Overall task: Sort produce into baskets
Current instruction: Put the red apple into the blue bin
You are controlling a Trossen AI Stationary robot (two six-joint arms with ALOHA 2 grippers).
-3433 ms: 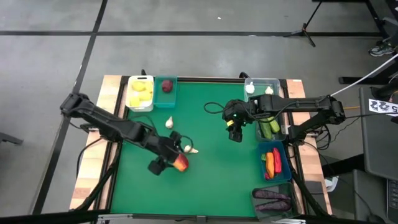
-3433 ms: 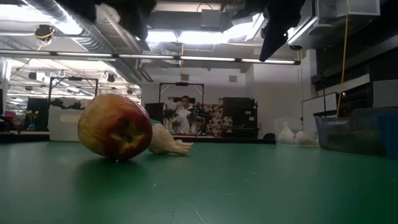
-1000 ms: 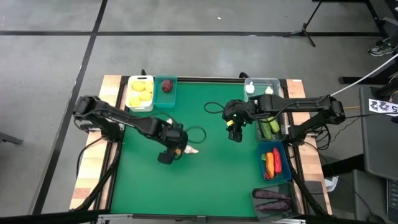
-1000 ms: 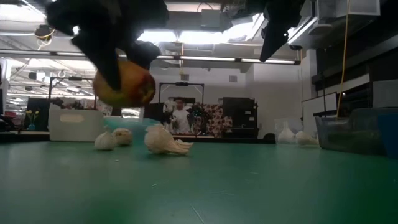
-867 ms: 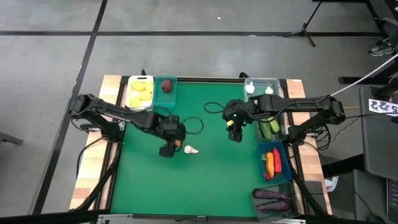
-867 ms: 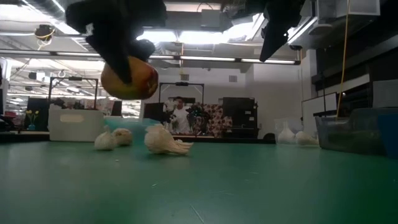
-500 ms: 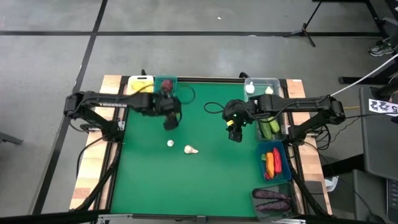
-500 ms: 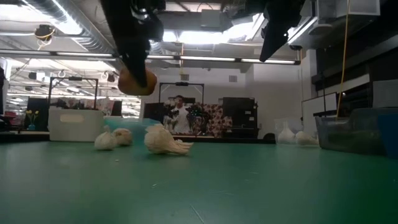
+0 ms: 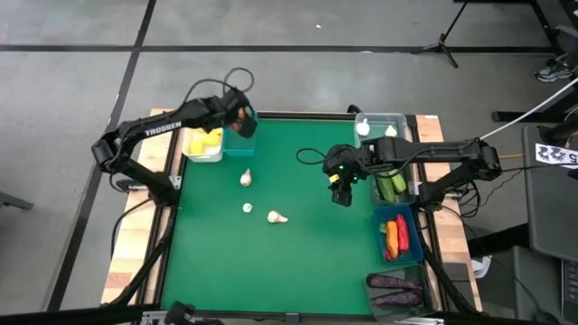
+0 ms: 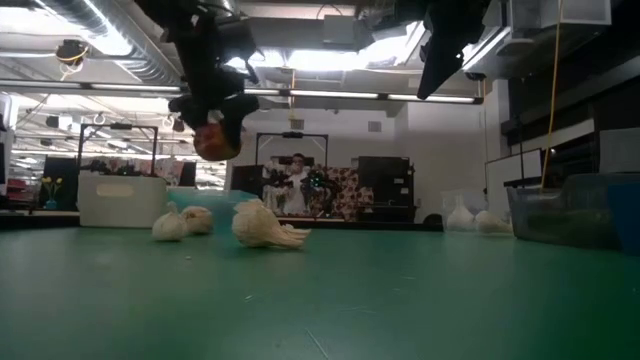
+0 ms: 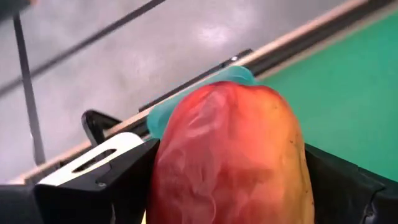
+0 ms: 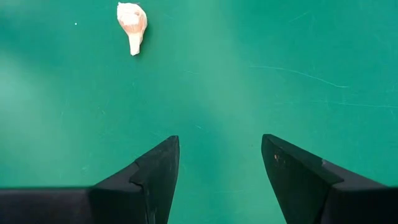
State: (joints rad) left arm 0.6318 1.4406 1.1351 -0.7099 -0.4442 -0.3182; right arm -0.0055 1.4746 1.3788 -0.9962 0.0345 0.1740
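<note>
A: Left to right, status?
B: Left gripper (image 9: 242, 116) clamps an apple (image 10: 214, 140) over the teal bin (image 9: 241, 143), unreleased. Three garlic bulbs (image 9: 246, 179) loose on the mat. Right gripper (image 12: 217, 163) hovers, parted, empty. Right-side bins (image 9: 398, 236) stocked.

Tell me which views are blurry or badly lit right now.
Left wrist view: the apple fills the frame, soft and too close. Low view: ceiling lights glare, leaving the left gripper and right gripper as dark silhouettes. Right wrist view: sharp, evenly lit; garlic bulb clear.
</note>
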